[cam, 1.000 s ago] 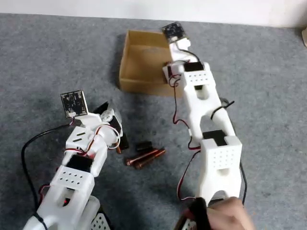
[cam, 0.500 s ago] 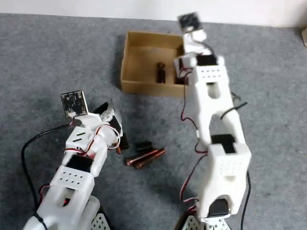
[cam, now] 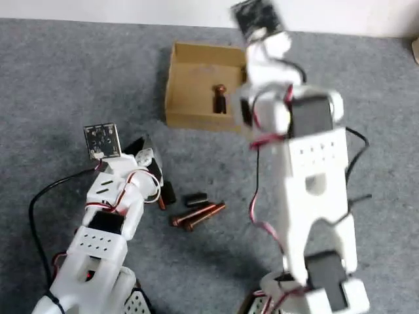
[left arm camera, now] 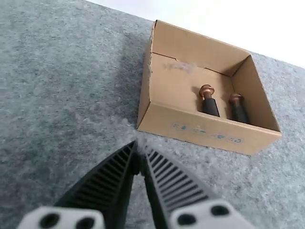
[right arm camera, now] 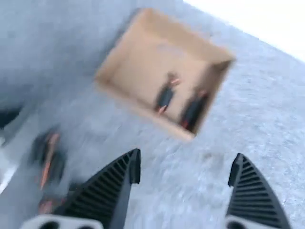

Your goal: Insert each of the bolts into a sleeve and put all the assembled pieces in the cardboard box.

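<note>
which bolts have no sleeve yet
The three bare bolts on the carpet; the two in the cardboard box already sit in black sleeves.

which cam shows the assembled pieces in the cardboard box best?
Left wrist view: both assembled pieces sit unobstructed in the cardboard box, copper heads and dark sleeves distinct. The high view shows one; the right arm covers the box's other side. The right wrist view shows both blurred.
</note>
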{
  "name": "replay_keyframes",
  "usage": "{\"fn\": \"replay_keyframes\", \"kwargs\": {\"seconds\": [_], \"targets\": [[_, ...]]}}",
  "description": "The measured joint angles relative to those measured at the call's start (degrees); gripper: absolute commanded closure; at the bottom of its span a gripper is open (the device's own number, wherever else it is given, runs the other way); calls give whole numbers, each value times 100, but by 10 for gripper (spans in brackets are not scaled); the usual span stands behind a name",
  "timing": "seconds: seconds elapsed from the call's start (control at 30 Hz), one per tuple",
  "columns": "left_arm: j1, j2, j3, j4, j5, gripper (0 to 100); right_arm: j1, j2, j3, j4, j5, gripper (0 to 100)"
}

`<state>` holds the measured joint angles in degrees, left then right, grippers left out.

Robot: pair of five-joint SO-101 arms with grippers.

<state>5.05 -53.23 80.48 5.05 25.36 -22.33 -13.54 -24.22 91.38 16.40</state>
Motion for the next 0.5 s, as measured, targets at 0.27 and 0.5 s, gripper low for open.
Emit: {"fn": "replay_keyframes", "kwargs": {"seconds": [0.27,0.5], "targets": [[0,18,0,0,0,993,-624,-1776,993,835,158,724],[0,18,0,0,-9,993,-1301,-4079,3754,835,158,724]]}}
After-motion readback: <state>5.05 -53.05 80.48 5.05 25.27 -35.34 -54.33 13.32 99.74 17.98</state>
